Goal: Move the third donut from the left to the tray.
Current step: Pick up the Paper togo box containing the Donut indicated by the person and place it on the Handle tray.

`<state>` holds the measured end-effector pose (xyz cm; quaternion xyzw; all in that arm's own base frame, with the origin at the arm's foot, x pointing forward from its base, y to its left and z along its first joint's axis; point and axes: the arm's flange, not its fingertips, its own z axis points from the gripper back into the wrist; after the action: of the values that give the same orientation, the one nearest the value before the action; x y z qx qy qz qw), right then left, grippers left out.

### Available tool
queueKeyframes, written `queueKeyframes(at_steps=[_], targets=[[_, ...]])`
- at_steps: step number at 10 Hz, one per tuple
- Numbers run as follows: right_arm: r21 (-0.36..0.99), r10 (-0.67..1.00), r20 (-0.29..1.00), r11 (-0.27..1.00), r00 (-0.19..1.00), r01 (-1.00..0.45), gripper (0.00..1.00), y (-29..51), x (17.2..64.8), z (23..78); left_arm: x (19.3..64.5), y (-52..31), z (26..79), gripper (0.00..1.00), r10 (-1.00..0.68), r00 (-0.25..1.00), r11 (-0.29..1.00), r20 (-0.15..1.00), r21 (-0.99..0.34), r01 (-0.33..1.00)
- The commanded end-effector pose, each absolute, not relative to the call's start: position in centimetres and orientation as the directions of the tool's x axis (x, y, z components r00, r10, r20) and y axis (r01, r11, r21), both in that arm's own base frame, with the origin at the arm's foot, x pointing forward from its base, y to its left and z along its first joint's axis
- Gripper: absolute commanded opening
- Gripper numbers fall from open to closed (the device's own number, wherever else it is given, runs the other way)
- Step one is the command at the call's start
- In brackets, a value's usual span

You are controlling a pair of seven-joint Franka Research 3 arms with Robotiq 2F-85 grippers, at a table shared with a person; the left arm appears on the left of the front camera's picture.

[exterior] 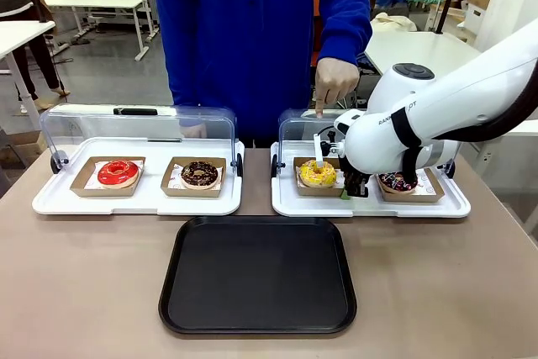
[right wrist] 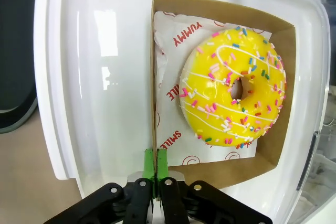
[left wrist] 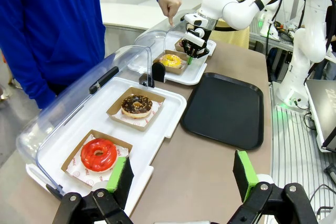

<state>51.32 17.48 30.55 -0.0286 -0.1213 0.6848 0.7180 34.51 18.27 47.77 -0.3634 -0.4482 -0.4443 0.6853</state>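
While the right gripper (right wrist: 156, 167) is pinching only the thin cardboard wall of the holder (right wrist: 157, 66) at lower centre of its wrist frame, the yellow donut (exterior: 318, 173) is sitting in the white display tray (exterior: 286, 203), right of centre. Lifting could buckle the holder, tipping the donut before reaching the black tray (exterior: 257, 275). The left gripper (left wrist: 184, 174) is hanging with fingers spread.

The right arm (exterior: 437, 98) covers part of the chocolate donut (exterior: 397, 181) beside the yellow donut (exterior: 318, 173), and the right gripper (exterior: 353, 184) sits half tucked under the wrist. The person's other hand (exterior: 193, 129) blurs behind the clear lid (exterior: 139, 128).
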Motion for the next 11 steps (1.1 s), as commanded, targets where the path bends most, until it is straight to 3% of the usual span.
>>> queueKeyframes(at_steps=[1, 2, 3, 5, 8, 11], targets=[[-0.202, 0.992, 0.108, 0.079, 0.058, -0.976, 0.0, 17.7, 51.7, 31.0, 34.5, 18.3, 48.0, 1.0, -0.276, 0.182, 0.331, 0.944, -0.084, 0.94], [-0.153, 0.989, 0.137, 0.073, 0.052, -0.986, 0.0, 17.6, 51.6, 31.1, 34.5, 18.3, 48.0, 1.0, -0.276, 0.182, 0.331, 0.944, -0.084, 0.94], [-0.209, 0.991, 0.131, 0.06, 0.033, -0.976, 0.0, 17.5, 51.3, 30.6, 34.5, 18.3, 48.0, 1.0, -0.276, 0.182, 0.331, 0.944, -0.084, 0.94], [-0.197, 0.991, 0.13, 0.059, 0.034, -0.979, 0.0, 17.6, 51.3, 30.6, 34.5, 18.3, 48.0, 1.0, -0.276, 0.182, 0.331, 0.944, -0.084, 0.94], [-0.323, 0.984, 0.163, 0.116, 0.065, -0.939, 0.0, 17.6, 48.4, 35.5, 34.5, 18.3, 48.0, 1.0, -0.276, 0.182, 0.331, 0.944, -0.084, 0.94], [-0.323, 0.984, 0.168, 0.116, 0.064, -0.939, 0.0, 18.1, 45.1, 38.7, 34.5, 18.3, 48.0, 1.0, -0.276, 0.182, 0.331, 0.944, -0.084, 0.94]])
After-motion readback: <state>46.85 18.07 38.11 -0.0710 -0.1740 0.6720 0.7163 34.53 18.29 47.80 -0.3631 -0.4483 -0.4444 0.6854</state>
